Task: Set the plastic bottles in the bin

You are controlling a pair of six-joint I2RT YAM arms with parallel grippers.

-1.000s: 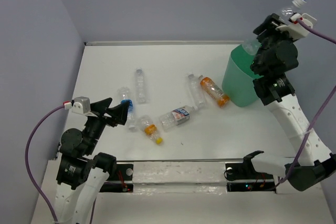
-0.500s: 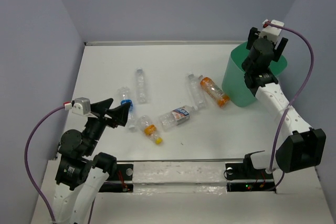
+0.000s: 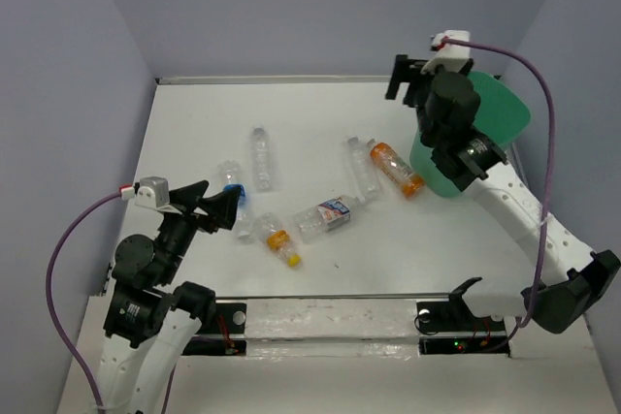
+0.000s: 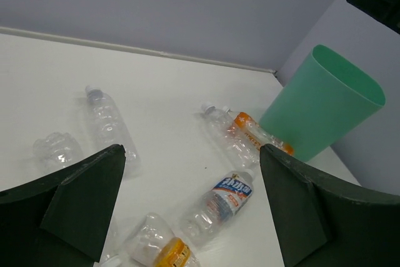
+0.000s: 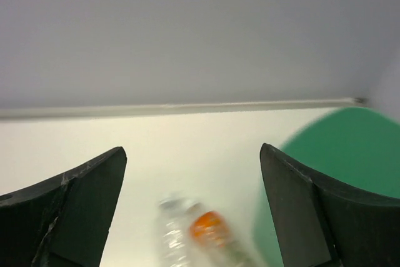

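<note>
Top external view: my right gripper [image 3: 409, 79] hung spread and empty by the bin [image 3: 506, 115]. My left gripper [image 3: 215, 207], also spread, hovered near strewn plastic bottles [image 3: 330, 212].

White table [image 3: 194, 123]: matte top, takes up the middle of the top view. 3 plain walls stand around it, all pale grey-lavender: back wall [image 3: 320, 7], left wall [image 3: 58, 143], right wall [image 3: 592, 75]. A pale strip [image 3: 291, 78] runs along the joint of table and back wall. It shows in both wrist views as a thin light line. At the near edge, a shiny silvery rail [image 3: 330, 315] lies across the table's width, with a dark line just above it. 1 small dark speck [image 3: 337, 264] sits on the table top, toward the near side.
</note>
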